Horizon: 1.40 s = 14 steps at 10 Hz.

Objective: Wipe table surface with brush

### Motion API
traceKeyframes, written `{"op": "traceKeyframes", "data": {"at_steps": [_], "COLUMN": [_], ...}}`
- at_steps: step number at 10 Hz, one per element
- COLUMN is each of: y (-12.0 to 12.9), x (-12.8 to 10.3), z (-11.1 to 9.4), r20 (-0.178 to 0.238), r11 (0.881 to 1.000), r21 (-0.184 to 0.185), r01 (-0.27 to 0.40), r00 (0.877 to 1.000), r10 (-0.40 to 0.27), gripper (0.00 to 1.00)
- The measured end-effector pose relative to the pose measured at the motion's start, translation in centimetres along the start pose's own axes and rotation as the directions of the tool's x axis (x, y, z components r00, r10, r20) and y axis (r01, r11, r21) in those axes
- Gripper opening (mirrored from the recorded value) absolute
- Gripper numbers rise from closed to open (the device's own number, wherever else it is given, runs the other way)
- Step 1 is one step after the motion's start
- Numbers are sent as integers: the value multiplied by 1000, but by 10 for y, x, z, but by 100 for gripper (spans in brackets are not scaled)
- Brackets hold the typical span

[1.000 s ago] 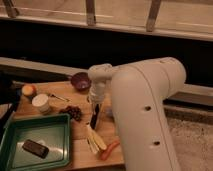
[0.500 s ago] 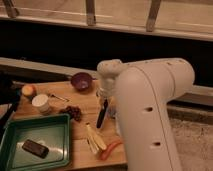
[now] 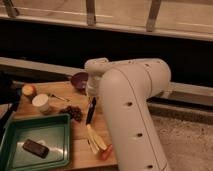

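Note:
The brush (image 3: pixel 91 112) is a slim black stick standing steeply over the table surface (image 3: pixel 81 138), its lower end close to the wood beside the dark grapes. Its upper end runs up under the white wrist of my arm, where my gripper (image 3: pixel 93 98) is shut on it; the big arm hides most of the gripper. The light brown tabletop fills the lower left of the camera view.
A green tray (image 3: pixel 55 123) holding a dark block (image 3: pixel 36 148) lies at the front left. A purple bowl (image 3: pixel 79 80), an apple (image 3: pixel 28 90), a white cup (image 3: pixel 41 102), grapes (image 3: pixel 75 113) and a thin utensil (image 3: pixel 59 96) sit behind. A peeled banana (image 3: pixel 95 140) lies near the front edge.
The brush and wrist swung to the right half a second ago and have now come back left, toward the grapes. The other things on the table have not moved.

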Motion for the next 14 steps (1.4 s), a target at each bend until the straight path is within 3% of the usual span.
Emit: {"op": "traceKeyframes", "data": {"at_steps": [3,7,10,12,14], "y": [7,-54,-77,-72,-40], "x": [11,36,30,14,-13], "z": [6,-1,-7,-7,-2], "r20": [-9,-10,-3,4,6], "r11": [999,992,991,992,997], "r21": [4,43,64,69,55], "r01": [-32,-116,-117,-102,-58], "r00": [999,993,993,995,998], "r10": [33,117,117,102,58], "gripper": [0,0,0,0,0]}}
